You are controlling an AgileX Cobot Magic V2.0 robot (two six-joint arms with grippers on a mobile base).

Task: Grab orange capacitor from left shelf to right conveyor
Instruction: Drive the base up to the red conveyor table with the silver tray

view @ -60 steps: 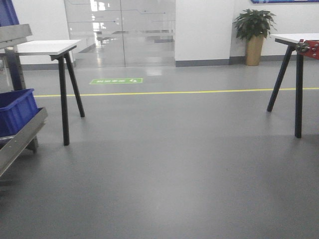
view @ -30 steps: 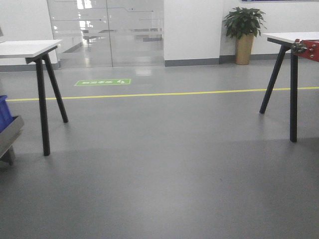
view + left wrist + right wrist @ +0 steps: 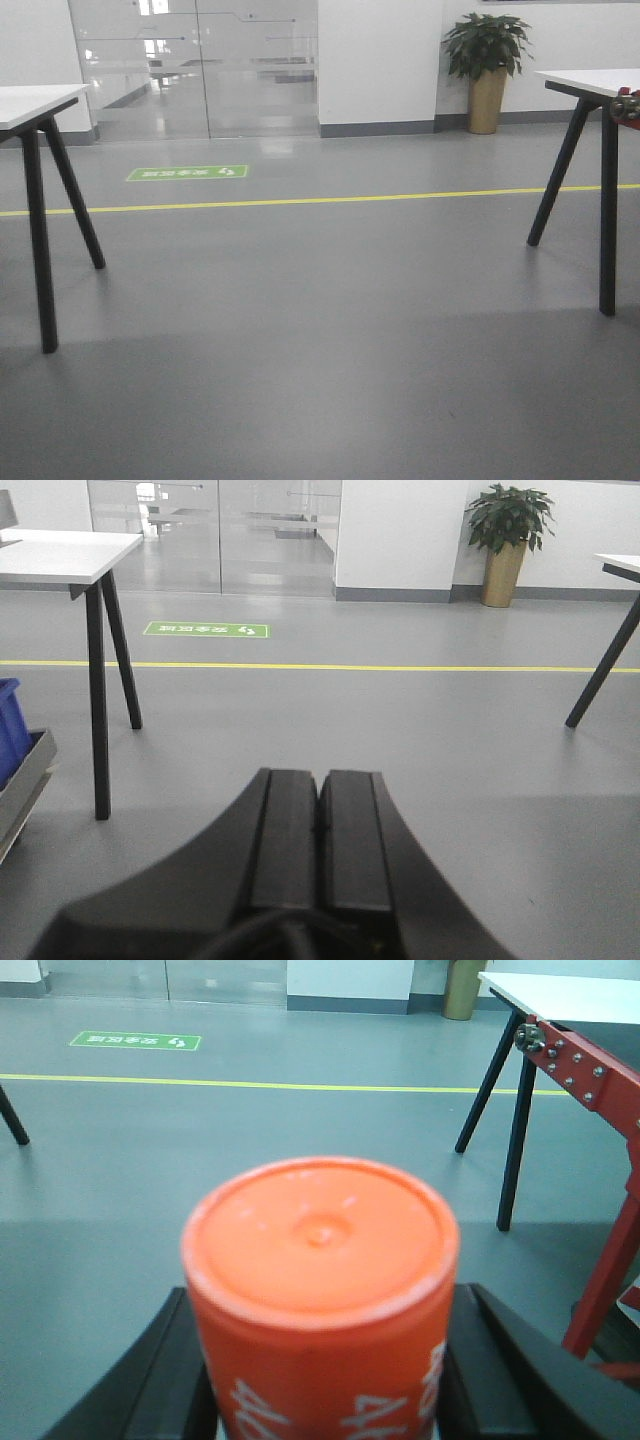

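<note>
Front view, floor (image 3: 320, 330): smooth grey, thin yellow line (image 3: 300, 201) across far part
Left wrist, left gripper (image 3: 319, 825): flat black fingers pressed together, holding nothing
Right wrist, orange capacitor (image 3: 320, 1250): glossy cylinder, dimpled flat top, pinched by right gripper (image 3: 325, 1310)
Right wrist, right conveyor (image 3: 590, 1075): red bolted frame, right

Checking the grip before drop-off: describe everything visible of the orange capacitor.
The orange capacitor is a smooth, glossy orange cylinder with a flat round top, a small dimple at its centre, and white printing down its side, cut off by the frame. The right gripper holds it, a black finger against each side.
</note>
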